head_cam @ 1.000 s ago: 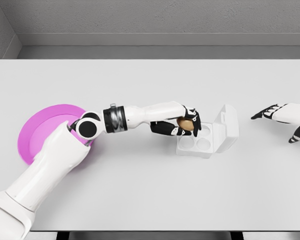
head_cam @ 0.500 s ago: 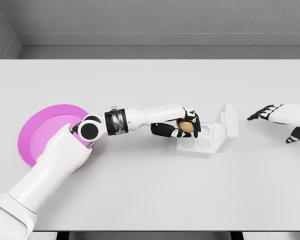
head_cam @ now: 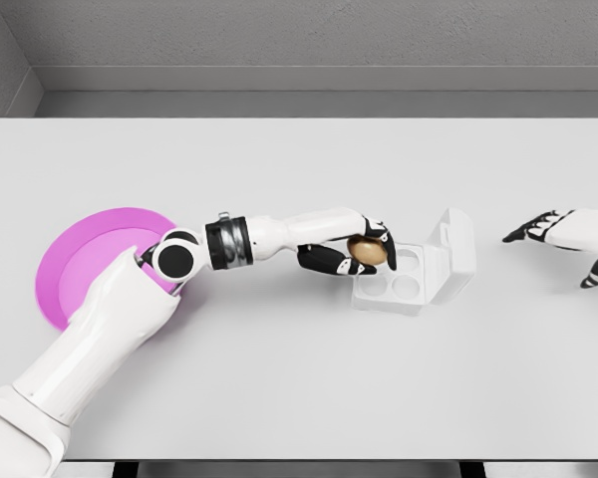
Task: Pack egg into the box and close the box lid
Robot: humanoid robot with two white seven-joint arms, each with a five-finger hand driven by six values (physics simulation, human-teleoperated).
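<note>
A brown egg [head_cam: 367, 250] is held in my left hand [head_cam: 364, 253], whose fingers curl around it at the left edge of the white egg box [head_cam: 407, 289]. The box lies on the table with its round cups showing and its lid [head_cam: 455, 253] standing up, hinged on the right side. The egg hangs just above the box's back left cup. My right hand [head_cam: 568, 244] hovers to the right of the box, well apart from it, with its fingers spread and nothing in them.
A pink round plate [head_cam: 75, 261] lies at the left of the white table [head_cam: 299, 378], partly behind my left arm. A grey wall runs behind the table's far edge.
The egg in my left hand has shifted slightly left and down at the box's edge. My right hand moved left, then back right.
</note>
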